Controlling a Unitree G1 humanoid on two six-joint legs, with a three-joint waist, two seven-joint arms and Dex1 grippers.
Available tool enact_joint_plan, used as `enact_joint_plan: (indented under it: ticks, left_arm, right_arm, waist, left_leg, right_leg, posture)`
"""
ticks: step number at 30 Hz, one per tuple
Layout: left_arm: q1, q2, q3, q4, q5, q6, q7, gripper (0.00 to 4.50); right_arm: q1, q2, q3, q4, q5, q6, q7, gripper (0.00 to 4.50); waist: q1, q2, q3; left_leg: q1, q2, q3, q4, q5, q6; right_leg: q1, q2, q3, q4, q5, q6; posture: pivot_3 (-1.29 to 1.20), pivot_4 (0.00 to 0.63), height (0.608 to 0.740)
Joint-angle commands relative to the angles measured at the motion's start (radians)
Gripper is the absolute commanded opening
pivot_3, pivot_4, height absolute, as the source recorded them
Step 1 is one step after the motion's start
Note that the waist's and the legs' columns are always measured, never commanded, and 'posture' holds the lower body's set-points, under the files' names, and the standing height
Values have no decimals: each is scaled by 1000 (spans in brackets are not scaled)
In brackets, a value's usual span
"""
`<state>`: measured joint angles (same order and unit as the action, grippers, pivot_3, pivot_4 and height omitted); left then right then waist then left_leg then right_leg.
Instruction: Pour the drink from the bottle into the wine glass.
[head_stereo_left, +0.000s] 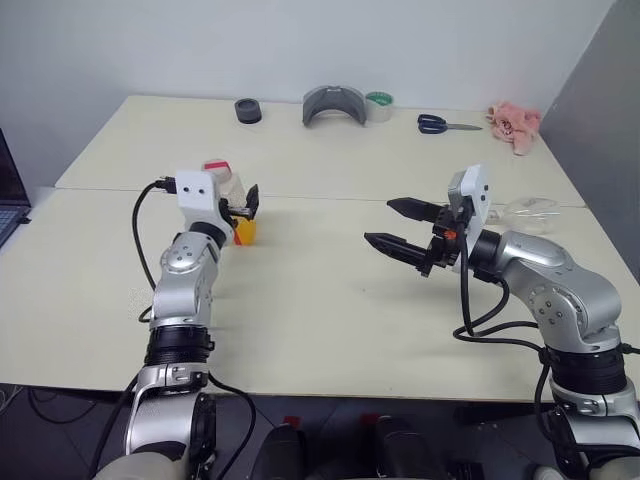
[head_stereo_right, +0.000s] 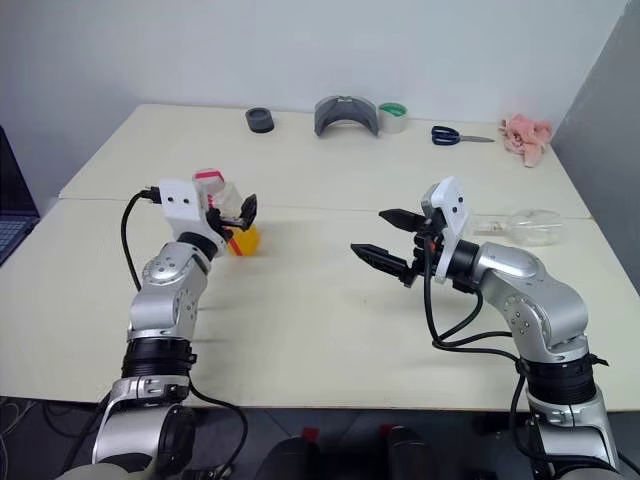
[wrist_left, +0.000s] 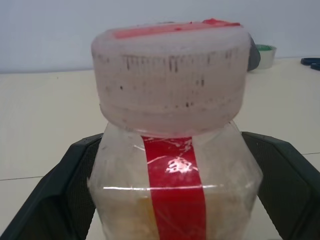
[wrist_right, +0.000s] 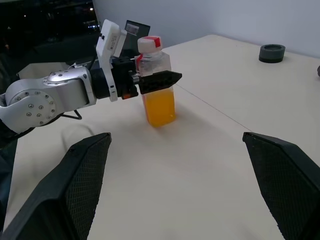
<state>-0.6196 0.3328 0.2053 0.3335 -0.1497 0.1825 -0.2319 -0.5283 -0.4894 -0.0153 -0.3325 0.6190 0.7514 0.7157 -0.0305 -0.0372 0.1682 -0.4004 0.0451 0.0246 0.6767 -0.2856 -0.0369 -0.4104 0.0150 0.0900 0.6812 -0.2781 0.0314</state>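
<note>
Altogether 1 bottle, 1 wine glass, 2 grippers apart.

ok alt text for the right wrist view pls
The left claw brackets the upper part of an upright bottle half full of orange drink on a cream table. The right claw's open fingers frame the foreground.
</note>
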Motion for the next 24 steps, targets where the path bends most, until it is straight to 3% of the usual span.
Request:
enact_joint_plan:
  ticks: [1,20,24]
  left_arm:
    - [-38,18,-4,10,7,-43,-12,4491]
    - [-61,15,-4,47,8,-78,-16,4491]
    - [-61,15,-3,44,7,-83,-18,3705]
  right_arm:
    - [-21,-4,-21,-38,22,-5,-4,4500]
    - [-24,-12,-18,-30,38,-9,-16,4500]
    - [-25,-11,-17,-29,38,-9,-18,4500]
  waist:
    - [0,0,0]
    - [0,0,0]
    - [0,0,0]
  left_leg:
    - [0,0,0,0,0,0]
    - [0,0,0,0,0,0]
    - [0,0,0,0,0,0]
  right_leg:
    - [0,0,0,0,0,0]
    - [0,0,0,0,0,0]
    - [0,0,0,0,0,0]
  posture:
    - [0,150,740]
    - [0,150,740]
    - [0,150,740]
